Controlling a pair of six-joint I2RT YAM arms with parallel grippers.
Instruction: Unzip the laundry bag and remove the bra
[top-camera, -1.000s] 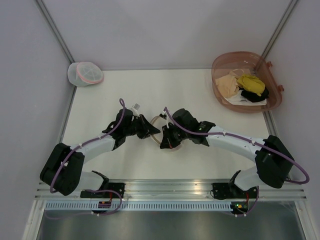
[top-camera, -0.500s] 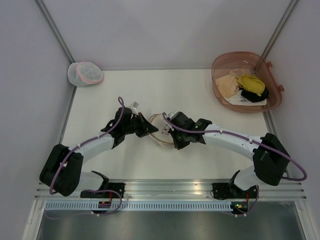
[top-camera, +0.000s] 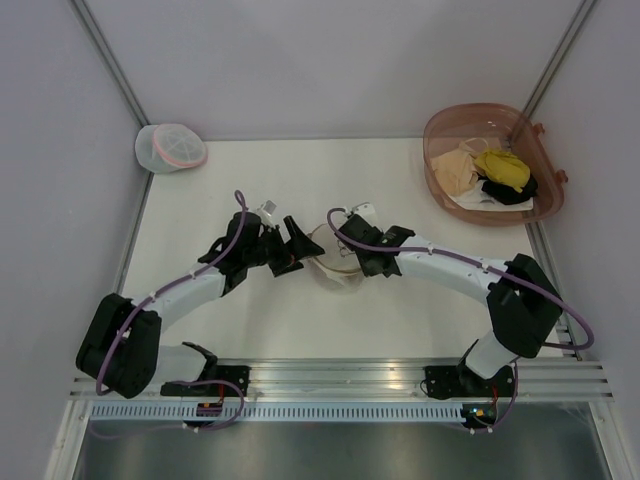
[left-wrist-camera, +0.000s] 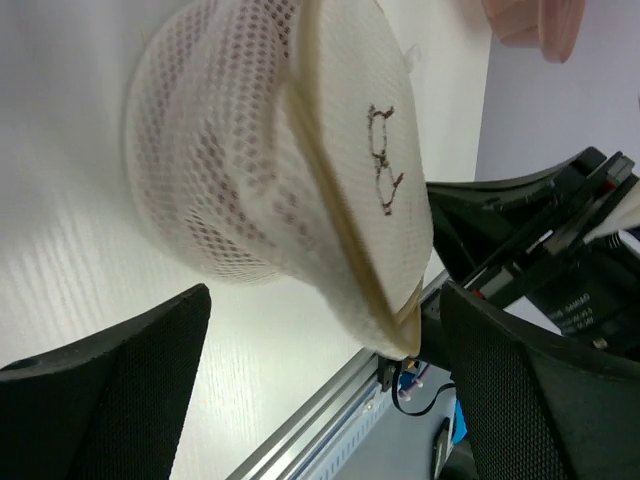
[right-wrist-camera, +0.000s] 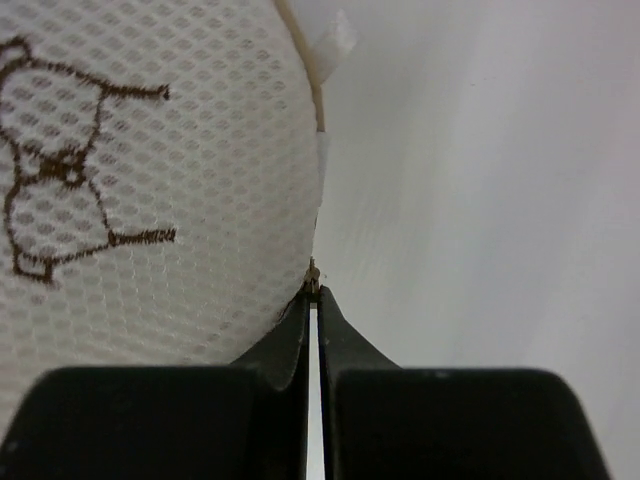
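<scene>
Left wrist view: laundry bag (left-wrist-camera: 250, 170) on edge, face toward right gripper (right-wrist-camera: 312, 297) clamped at its rim; left gripper (left-wrist-camera: 322, 292) apart.

The bag (left-wrist-camera: 262, 165) stands tilted on edge at upper centre, mesh dome facing left, printed face right. The left gripper (left-wrist-camera: 325, 300) is spread wide, one finger in each lower corner, not touching it.

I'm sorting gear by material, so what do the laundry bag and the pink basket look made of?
The laundry bag: soft matte cream mesh fabric, likely synthetic, judging by its honeycomb holes and sewn rim band. The basket: probably smooth translucent pink plastic; the surface behind shows faintly through its wall.
</scene>
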